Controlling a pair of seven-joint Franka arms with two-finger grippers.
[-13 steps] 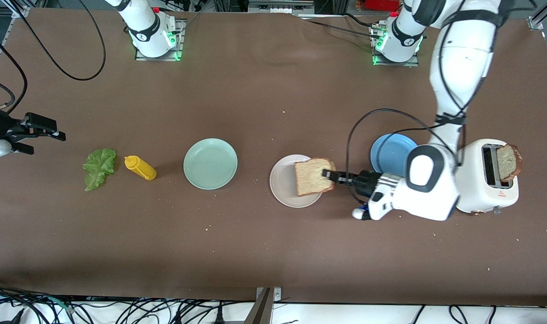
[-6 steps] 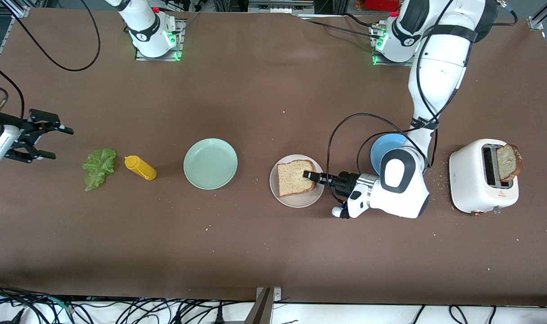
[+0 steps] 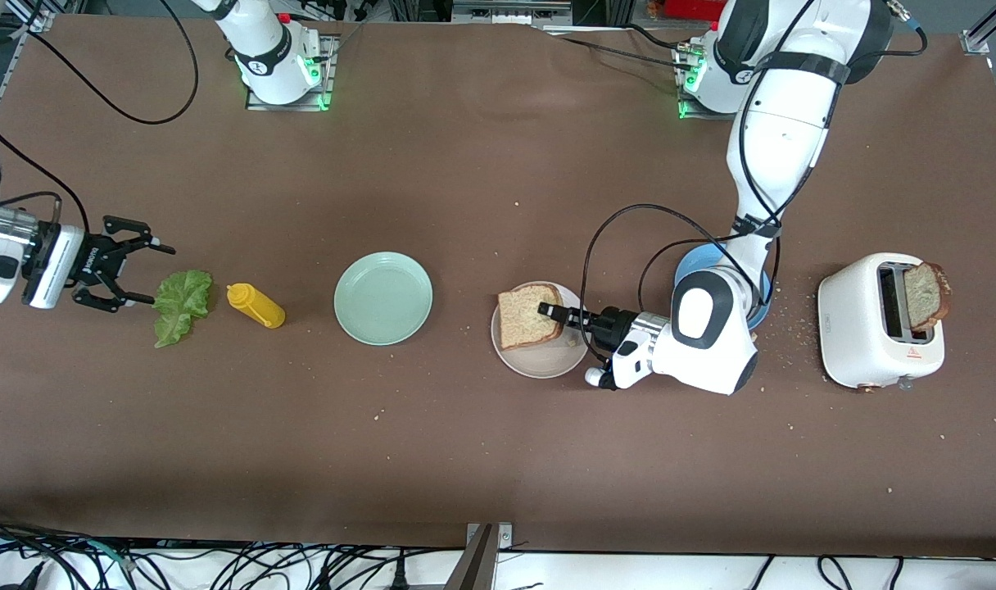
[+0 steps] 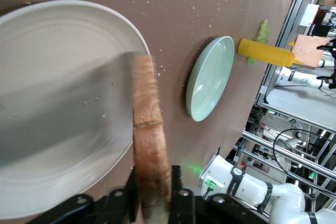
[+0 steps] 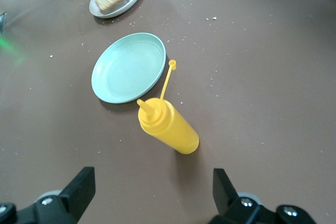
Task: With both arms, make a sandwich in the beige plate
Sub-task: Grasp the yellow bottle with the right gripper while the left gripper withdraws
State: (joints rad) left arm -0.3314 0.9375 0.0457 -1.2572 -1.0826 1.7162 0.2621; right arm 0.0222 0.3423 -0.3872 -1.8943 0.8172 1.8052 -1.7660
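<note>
I have the left gripper [image 3: 547, 311] low over the beige plate [image 3: 534, 360], its fingers clamped on the edge of a bread slice [image 3: 528, 316] that leans tilted, its lower edge about on the plate. In the left wrist view the slice [image 4: 149, 145] stands edge-on between the fingers. My worry is that if I let go at this tilt, the slice may tip over the rim onto the surface, or cling to a finger and get dragged off.

Level with the plate toward the right arm's end sit the green plate [image 3: 383, 297], the yellow bottle [image 3: 255, 306] and the lettuce [image 3: 182, 306]. My right gripper [image 3: 129, 274] hovers beside the lettuce, fingers wide apart and empty; a sloppy approach could knock the bottle.

Slightly farther, a second slice [image 3: 926, 296] waits in the toaster [image 3: 854, 328].
</note>
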